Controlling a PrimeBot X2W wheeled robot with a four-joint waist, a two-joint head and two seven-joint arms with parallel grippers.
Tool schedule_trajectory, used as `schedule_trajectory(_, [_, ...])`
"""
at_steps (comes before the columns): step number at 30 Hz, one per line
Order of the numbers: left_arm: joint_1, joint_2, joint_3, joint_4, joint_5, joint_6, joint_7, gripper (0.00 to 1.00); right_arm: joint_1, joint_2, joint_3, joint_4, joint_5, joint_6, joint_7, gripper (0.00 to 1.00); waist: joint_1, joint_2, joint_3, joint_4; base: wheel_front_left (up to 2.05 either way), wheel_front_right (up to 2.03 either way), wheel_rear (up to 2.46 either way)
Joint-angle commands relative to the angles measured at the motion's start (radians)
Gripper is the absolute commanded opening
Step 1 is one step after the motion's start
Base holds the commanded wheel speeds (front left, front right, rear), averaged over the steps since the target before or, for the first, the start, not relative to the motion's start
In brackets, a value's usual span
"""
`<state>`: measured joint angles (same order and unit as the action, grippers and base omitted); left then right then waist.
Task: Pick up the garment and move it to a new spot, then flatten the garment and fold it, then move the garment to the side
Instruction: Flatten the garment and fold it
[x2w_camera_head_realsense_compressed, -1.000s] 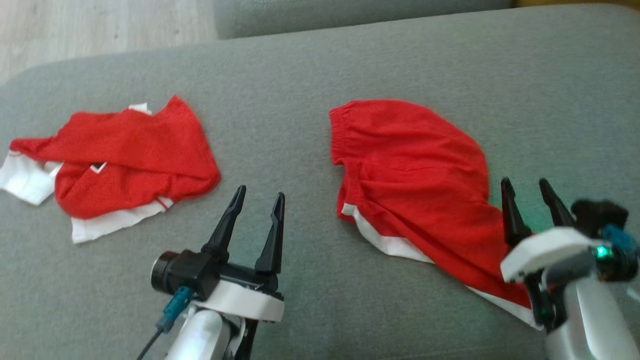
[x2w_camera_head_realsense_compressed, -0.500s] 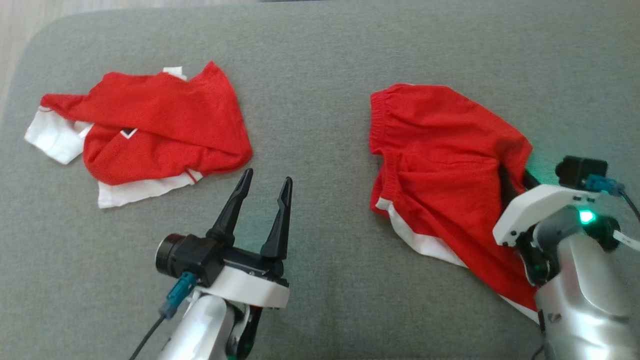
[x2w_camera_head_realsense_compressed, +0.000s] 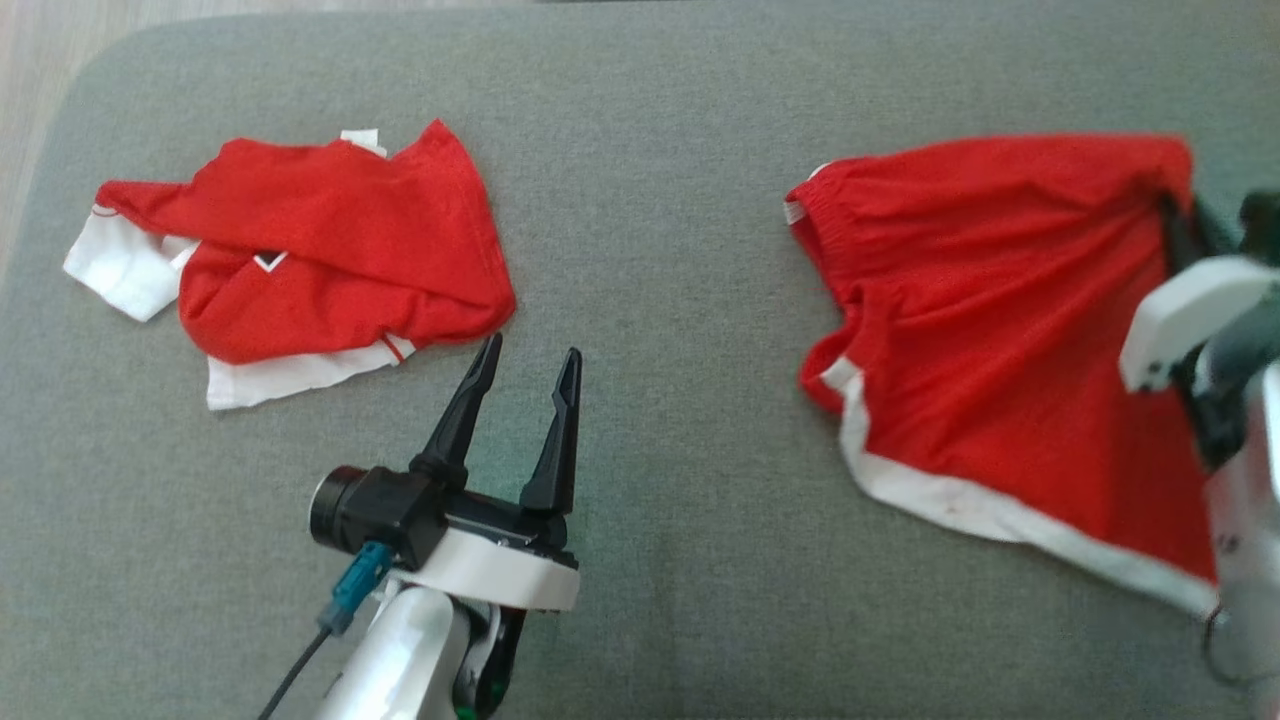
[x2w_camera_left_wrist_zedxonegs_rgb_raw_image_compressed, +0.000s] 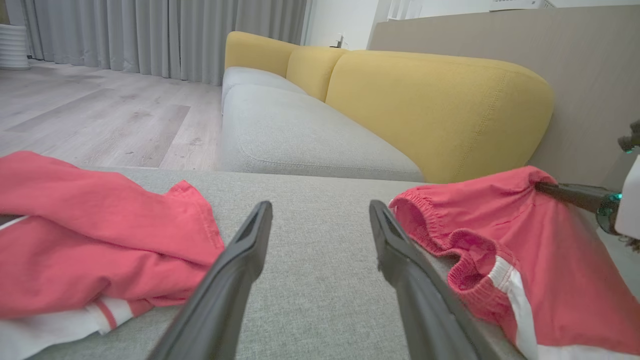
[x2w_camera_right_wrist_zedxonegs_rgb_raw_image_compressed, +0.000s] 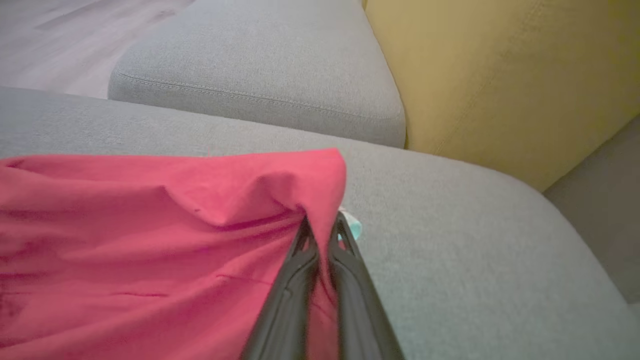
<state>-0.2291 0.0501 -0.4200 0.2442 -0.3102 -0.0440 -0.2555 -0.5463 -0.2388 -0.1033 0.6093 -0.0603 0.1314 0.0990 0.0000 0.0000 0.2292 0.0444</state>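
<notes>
Currently, the right gripper is seen closed tight on the far right corner of the red shorts, a fold of the fabric being pinched between its two dark fingers. That corner is raised off the grey cushion, so that the cloth is drawn taut like a tent toward the fingers, while the elastic waistband end and the white-trimmed hem are left resting on the cushion. The shorts are found on the right half of the cushion, well apart from a red and white garment, which is left crumpled on the left half. The left gripper is held with its jaws spread wide and nothing between them. It is positioned over bare cushion between the two garments, near the lower right edge of the crumpled one and not touching it. In the left wrist view a yellow sofa backrest is shown beyond the cushion, with a further grey seat cushion, a pale wooden floor and grey curtains behind.
</notes>
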Motion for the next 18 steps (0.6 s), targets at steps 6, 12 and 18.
schedule_trajectory(6, [-0.06, 0.0, 0.014, -0.039, -0.015, 0.0, -0.006, 1.0, -0.156, -0.099, 0.108, 0.013, -0.035, -0.001, 0.003, 0.0, 0.0, 0.0, 0.031, 0.026, 0.0, 0.0, 0.0])
schedule_trajectory(12, [-0.075, 0.0, 0.007, -0.038, -0.021, 0.001, -0.006, 1.0, -0.267, -0.135, 0.156, 0.137, -0.049, -0.001, -0.02, 0.0, 0.0, 0.0, 0.049, 0.051, 0.0, 0.0, 0.0])
schedule_trajectory(18, [-0.076, 0.0, 0.018, -0.034, -0.019, 0.005, -0.006, 1.0, -0.292, -0.108, 0.117, 0.197, -0.03, -0.001, -0.114, 1.0, 0.0, 0.0, 0.036, 0.046, 0.0, 0.0, 0.0])
